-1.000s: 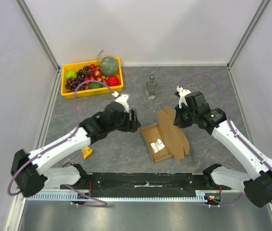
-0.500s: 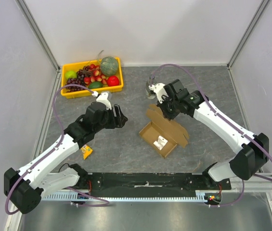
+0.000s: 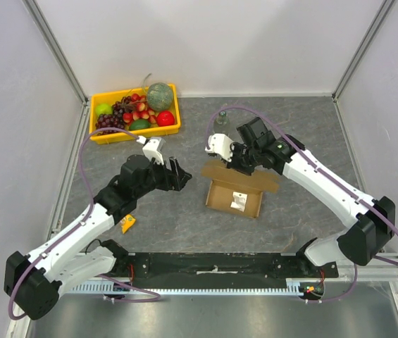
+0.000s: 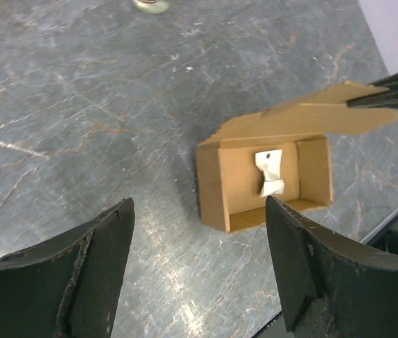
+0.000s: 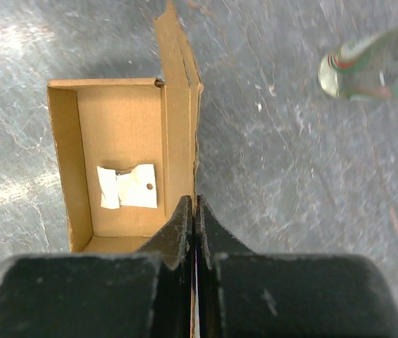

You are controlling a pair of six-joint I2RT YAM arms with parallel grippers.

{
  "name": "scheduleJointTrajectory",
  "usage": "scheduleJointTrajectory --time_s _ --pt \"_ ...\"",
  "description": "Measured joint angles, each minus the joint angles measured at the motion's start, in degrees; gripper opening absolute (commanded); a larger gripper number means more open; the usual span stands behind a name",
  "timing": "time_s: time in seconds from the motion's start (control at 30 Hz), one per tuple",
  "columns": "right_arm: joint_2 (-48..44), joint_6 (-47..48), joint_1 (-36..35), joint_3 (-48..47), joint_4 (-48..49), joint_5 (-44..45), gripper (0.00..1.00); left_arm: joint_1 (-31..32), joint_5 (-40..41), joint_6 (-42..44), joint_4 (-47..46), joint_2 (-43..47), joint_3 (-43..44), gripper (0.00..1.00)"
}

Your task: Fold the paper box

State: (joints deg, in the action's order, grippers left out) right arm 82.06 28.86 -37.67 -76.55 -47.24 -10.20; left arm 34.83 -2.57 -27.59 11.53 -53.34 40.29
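paper box (image 3: 232,199): brown cardboard tray, open on top, white slip (image 5: 128,186) inside, lid flap raised
place: grey tabletop (image 3: 311,134), between both arms
right tool (image 5: 194,205): clamped tight on the lid flap's edge
left tool (image 4: 199,211): spread wide, empty, short of the box

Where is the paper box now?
In the top view the paper box lies open on the table, right of the left gripper, its lid flap pinched by the right gripper.
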Motion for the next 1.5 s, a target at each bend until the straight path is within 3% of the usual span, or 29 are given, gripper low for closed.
scheduleJointTrajectory --time_s 0.23,0.47,0.87,1.17,1.5 --pt "1.16 13.27 -0.02 -2.14 -1.62 -10.16 0.0 0.0 -6.91 5.86 -10.45 0.44 -4.81 0.8" --pt "6.14 18.23 -0.11 -5.49 -4.37 -14.93 0.0 0.0 -8.63 11.02 -15.08 -1.57 -6.01 0.81" --pt "7.17 19.8 -0.11 -5.49 -5.62 -16.5 0.0 0.48 -11.56 15.13 -17.59 -12.5 -5.6 0.75" --pt "8.85 18.64 -0.11 -5.49 -5.57 -16.52 0.0 3.58 -10.38 16.94 -17.44 -14.53 -2.91 0.56" --pt "9.27 16.81 -0.11 -5.51 -5.44 -16.48 0.0 6.45 -4.81 19.5 -14.78 -16.76 -0.46 0.56"
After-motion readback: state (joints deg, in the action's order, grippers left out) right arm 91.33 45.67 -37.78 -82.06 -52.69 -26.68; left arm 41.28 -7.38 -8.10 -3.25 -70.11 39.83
